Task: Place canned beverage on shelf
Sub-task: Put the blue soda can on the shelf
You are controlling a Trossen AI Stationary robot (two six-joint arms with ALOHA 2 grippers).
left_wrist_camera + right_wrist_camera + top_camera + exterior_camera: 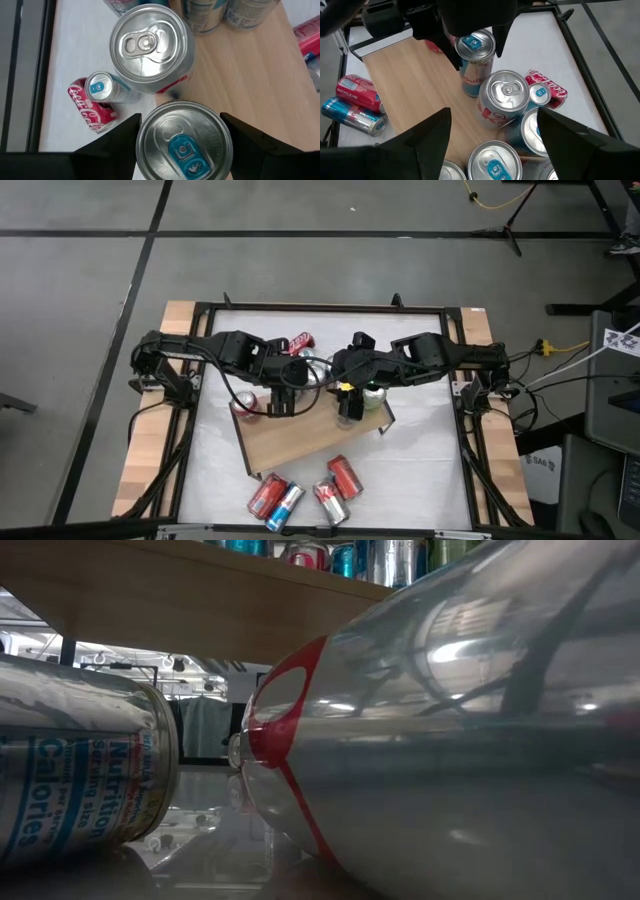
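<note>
The shelf (310, 438), a light-brown board on black legs, stands aslant in the middle of the white table. My left gripper (279, 402) is over its far left part, shut on a slim silver-and-blue can (476, 60) that stands upright on the board; the can also shows in the left wrist view (185, 145). My right gripper (492, 132) is open and empty above a cluster of upright cans (506, 97) on the shelf's far right part. The arms hide much of the shelf's far edge in the high view. My left gripper pinches the slim can's upper wall just below its rim (142, 131) between its two fingers, one on each side. The fingers come from above, pointing down. The can is upright, its bottom (470, 92) on the shelf board.
A red Coca-Cola can (87, 107) lies and a slim can (102, 87) stands on the table beside the shelf. Several more cans (300, 495) lie near the table's near edge, two of them close before the low camera (450, 740). A red can (300, 340) lies at the far side.
</note>
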